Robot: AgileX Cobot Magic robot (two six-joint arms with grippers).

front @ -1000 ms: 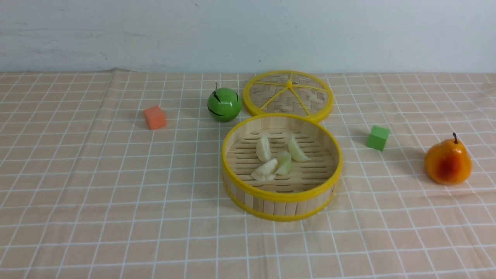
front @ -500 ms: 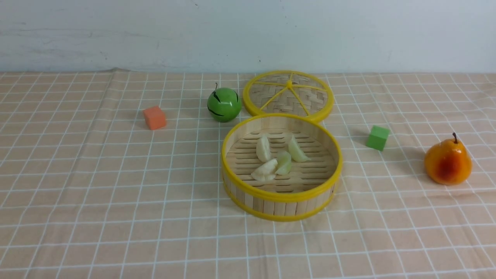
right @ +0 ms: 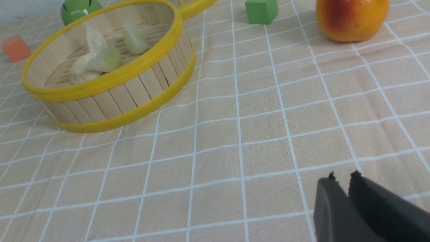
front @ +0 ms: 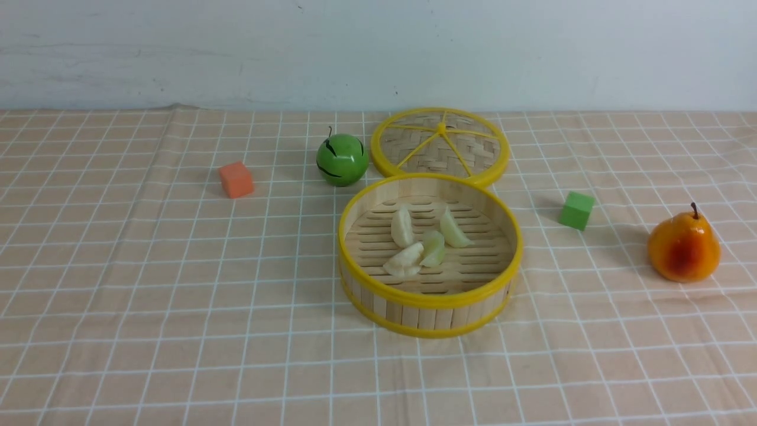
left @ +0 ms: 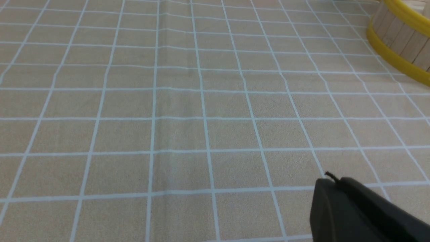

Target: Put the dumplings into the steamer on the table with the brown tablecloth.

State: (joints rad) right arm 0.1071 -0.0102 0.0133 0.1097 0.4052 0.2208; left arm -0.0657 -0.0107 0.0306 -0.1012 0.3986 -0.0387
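The steamer (front: 429,299) stands in the middle of the brown tablecloth (front: 177,284) that covers the table. Several pale dumplings (front: 433,248) lie together on its slatted base. Neither arm shows in the front view. In the left wrist view my left gripper (left: 331,179) is shut and empty over bare cloth, with the steamer's wall (left: 399,40) at the frame's corner. My right gripper (right: 342,176) hovers over bare cloth with a narrow gap between its tips and nothing in it. The steamer (right: 111,79) and dumplings (right: 100,58) lie well away from it.
The woven lid (front: 440,145) lies flat just behind the steamer. A green ball-shaped fruit (front: 341,158) sits beside the lid, an orange cube (front: 236,179) further left. A green cube (front: 576,209) and an orange pear (front: 684,246) stand to the right.
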